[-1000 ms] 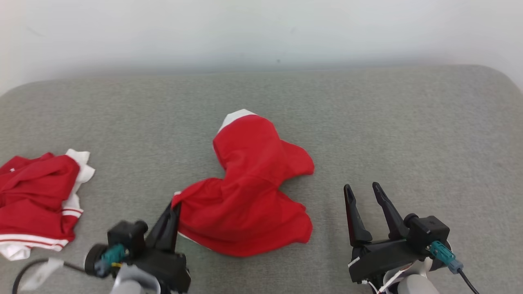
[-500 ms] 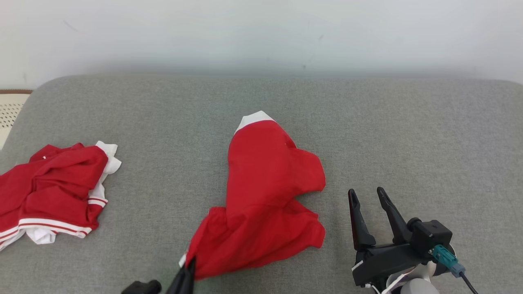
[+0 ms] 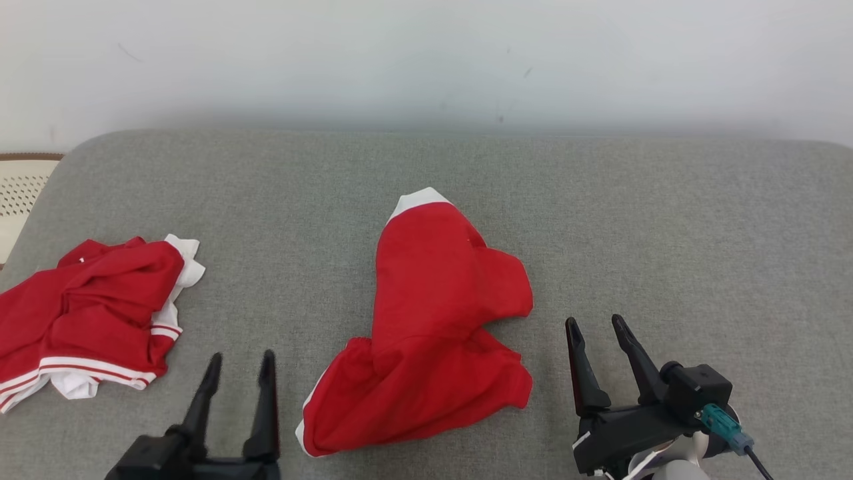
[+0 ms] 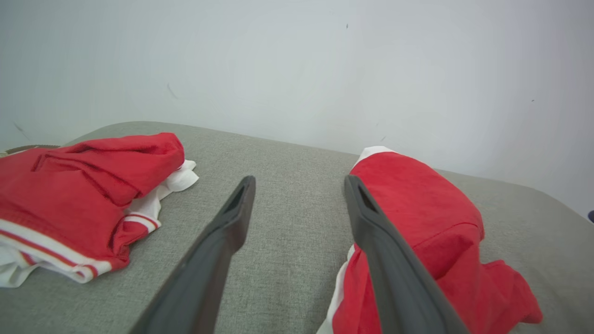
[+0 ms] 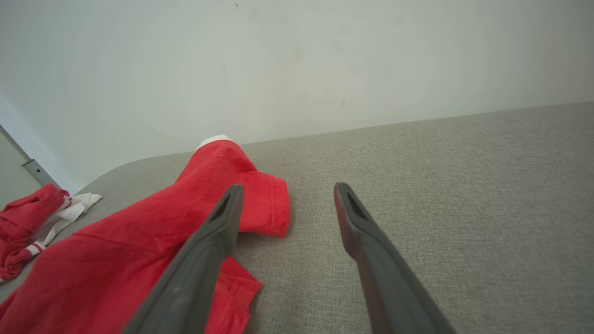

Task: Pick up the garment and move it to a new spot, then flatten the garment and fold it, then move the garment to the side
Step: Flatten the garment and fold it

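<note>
My left claw (image 3: 240,360) is spread and empty at lower left. The red garment (image 3: 433,320) lies centre frame, just right of it, long axis running up-frame. My right claw (image 3: 593,322), also spread, flanks it.

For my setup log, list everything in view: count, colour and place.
garment: one, red with white trim, crumpled mid-surface between the grippers
second garment: one, red and white, striped hem, bunched at the surface's left
padded surface: one, grey, under both garments
wall: one, white, behind the surface
perforated object: one, cream, far left edge, too little shown to identify
left gripper: one, dark, open and empty, left of the garment
right gripper: one, dark, open and empty, right of the garment
</note>
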